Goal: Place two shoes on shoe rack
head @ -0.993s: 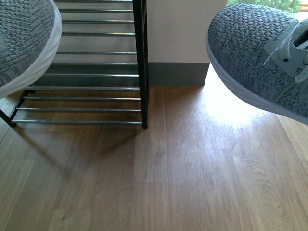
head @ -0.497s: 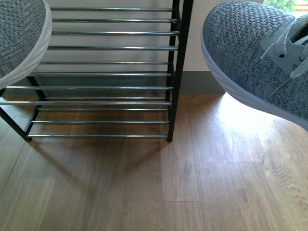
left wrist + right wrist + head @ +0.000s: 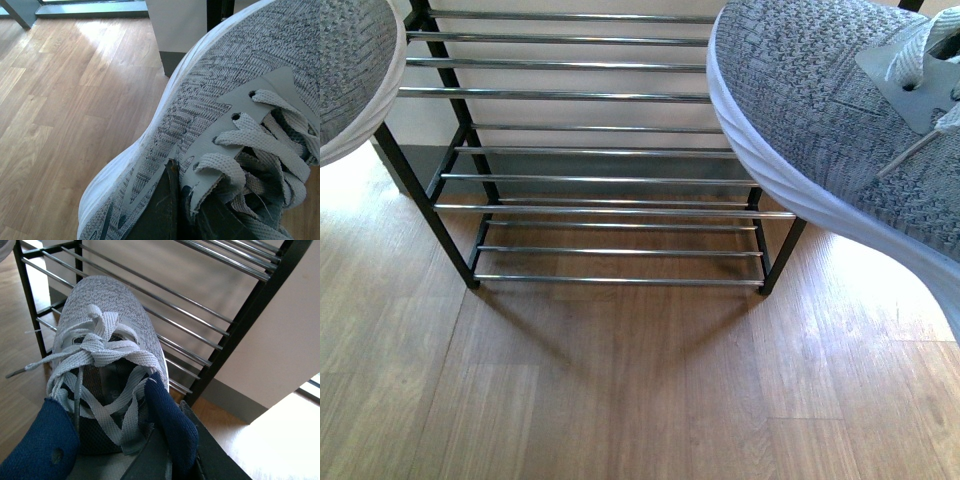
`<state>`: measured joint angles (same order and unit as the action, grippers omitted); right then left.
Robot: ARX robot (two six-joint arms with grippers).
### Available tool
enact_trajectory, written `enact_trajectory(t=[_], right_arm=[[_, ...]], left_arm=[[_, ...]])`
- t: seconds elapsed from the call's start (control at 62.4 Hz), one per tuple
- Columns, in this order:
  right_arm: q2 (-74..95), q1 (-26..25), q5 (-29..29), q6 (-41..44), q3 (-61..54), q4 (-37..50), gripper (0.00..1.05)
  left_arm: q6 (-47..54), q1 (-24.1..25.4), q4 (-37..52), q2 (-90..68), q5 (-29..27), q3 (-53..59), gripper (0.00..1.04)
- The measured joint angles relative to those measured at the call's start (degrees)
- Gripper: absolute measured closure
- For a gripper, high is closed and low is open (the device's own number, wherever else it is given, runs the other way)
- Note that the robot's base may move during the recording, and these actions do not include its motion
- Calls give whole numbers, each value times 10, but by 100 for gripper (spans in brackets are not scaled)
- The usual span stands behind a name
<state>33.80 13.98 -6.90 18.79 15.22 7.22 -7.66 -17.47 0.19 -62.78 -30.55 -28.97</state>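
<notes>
Two grey knit shoes hang in the air in front of the shoe rack [image 3: 610, 180], a black frame with chrome bars standing on the floor against the wall. The left shoe [image 3: 350, 70] shows at the upper left, just left of the rack. Its laces and white sole fill the left wrist view, where my left gripper [image 3: 185, 200] is shut on the left shoe [image 3: 220, 75] at its side wall. The right shoe [image 3: 830, 120] overlaps the rack's right end. My right gripper [image 3: 172, 450] is shut on the right shoe [image 3: 105, 305] at its navy collar, toe towards the rack [image 3: 200, 315].
Wooden plank floor [image 3: 620, 380] stretches in front of the rack. A white wall with grey skirting [image 3: 235, 400] runs behind it. Bright sunlight falls on the floor [image 3: 840, 290] at the right. A grey window frame [image 3: 20, 10] stands at the floor's far edge.
The rack has slid from the left edge to the middle of the front view. The right shoe now overlaps the rack's right end. Both shoes stay held in the air.
</notes>
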Motion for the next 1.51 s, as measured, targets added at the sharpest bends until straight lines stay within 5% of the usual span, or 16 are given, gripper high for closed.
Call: enact_trajectory(t=[1.089, 1.233, 1.506], right_arm=[[0, -1, 10, 0, -1, -1, 104], [0, -11, -71, -66, -8, 39, 104], [162, 137, 50, -170, 70, 108, 104]], left_arm=[[0, -4, 0, 0, 7, 0, 104], [0, -4, 0, 0, 7, 0, 104], [0, -4, 0, 0, 7, 0, 104]])
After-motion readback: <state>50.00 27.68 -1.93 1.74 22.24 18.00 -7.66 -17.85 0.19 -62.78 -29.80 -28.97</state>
